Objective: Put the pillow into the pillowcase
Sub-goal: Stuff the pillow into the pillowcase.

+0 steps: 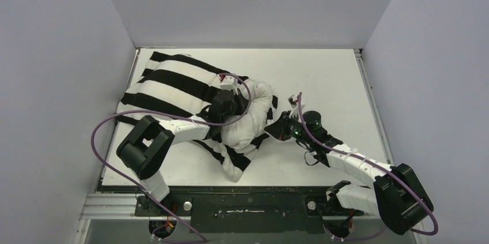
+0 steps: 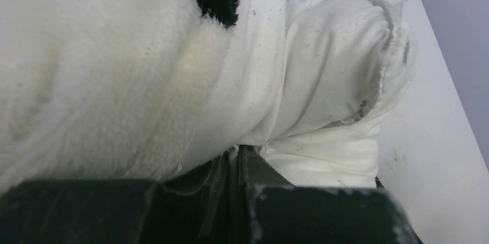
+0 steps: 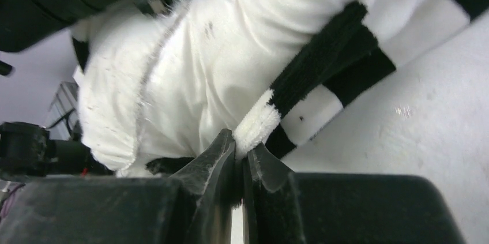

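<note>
The striped black-and-white pillowcase (image 1: 173, 82) lies at the left of the table. The off-white pillow (image 1: 254, 111) bulges out of its open right end. My left gripper (image 1: 228, 105) is down on top of that opening. In the left wrist view the left gripper (image 2: 237, 150) is shut, pinching a sliver of white cloth where the fuzzy pillowcase (image 2: 86, 71) edge meets the smooth pillow (image 2: 334, 53). My right gripper (image 1: 275, 128) is at the pillow's right side. In the right wrist view the right gripper (image 3: 242, 146) is shut on the pillowcase (image 3: 323, 65) hem, with the pillow (image 3: 202, 65) behind it.
The white table (image 1: 328, 82) is boxed in by grey walls on the left, back and right. The pillowcase's far end lies against the left wall. My left arm's forearm (image 1: 184, 128) lies across the pillowcase, and purple cables (image 1: 101, 140) loop beside both arms.
</note>
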Action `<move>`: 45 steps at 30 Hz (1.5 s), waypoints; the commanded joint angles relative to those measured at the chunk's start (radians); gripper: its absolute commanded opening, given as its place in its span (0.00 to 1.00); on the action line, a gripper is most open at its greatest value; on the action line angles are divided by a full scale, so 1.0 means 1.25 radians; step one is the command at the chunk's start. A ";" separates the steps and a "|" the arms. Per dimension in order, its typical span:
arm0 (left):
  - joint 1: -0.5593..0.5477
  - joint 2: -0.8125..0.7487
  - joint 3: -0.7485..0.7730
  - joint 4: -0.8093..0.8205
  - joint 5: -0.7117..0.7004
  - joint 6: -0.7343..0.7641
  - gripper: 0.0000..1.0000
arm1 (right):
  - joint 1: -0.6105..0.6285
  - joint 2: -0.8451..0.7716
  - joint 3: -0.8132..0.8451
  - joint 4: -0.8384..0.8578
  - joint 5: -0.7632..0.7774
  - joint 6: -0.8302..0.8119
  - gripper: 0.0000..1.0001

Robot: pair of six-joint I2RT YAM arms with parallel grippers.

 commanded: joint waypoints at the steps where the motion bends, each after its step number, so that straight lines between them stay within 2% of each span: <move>1: 0.057 0.081 -0.105 -0.129 0.011 -0.004 0.00 | 0.011 -0.069 -0.058 0.110 0.007 0.041 0.14; 3: 0.057 0.086 -0.132 -0.094 0.034 -0.015 0.00 | -0.015 -0.083 -0.046 0.068 0.049 0.060 0.22; 5: 0.057 0.097 -0.152 -0.060 0.053 -0.025 0.00 | -0.061 -0.103 -0.024 0.033 0.072 0.083 0.25; 8: 0.058 0.107 -0.165 -0.030 0.070 -0.018 0.00 | -0.126 -0.123 0.018 -0.043 0.122 0.084 0.37; 11: 0.057 0.106 -0.168 -0.018 0.073 -0.006 0.00 | -0.175 -0.109 0.038 -0.056 0.159 0.064 0.40; 16: 0.057 0.114 -0.170 -0.007 0.087 -0.007 0.00 | -0.256 0.040 0.073 0.034 0.032 0.069 0.46; 20: 0.057 0.114 -0.179 0.008 0.090 -0.008 0.00 | -0.261 0.164 0.097 0.142 -0.087 0.097 0.46; 25: 0.056 0.114 -0.183 0.023 0.092 -0.008 0.00 | -0.251 0.272 0.139 0.206 -0.144 0.122 0.46; 33: 0.056 0.107 -0.182 0.020 0.094 0.003 0.00 | -0.214 0.398 0.235 0.140 -0.061 0.092 0.45; 38: 0.057 0.093 -0.191 0.030 0.099 0.015 0.00 | -0.229 0.446 0.253 0.149 -0.024 0.122 0.45; 42: 0.057 0.081 -0.140 -0.008 0.207 0.030 0.00 | -0.239 0.438 0.239 0.204 -0.028 0.155 0.47; 45: 0.042 0.046 -0.055 -0.089 0.260 0.052 0.16 | -0.238 0.437 0.226 0.233 -0.066 0.172 0.46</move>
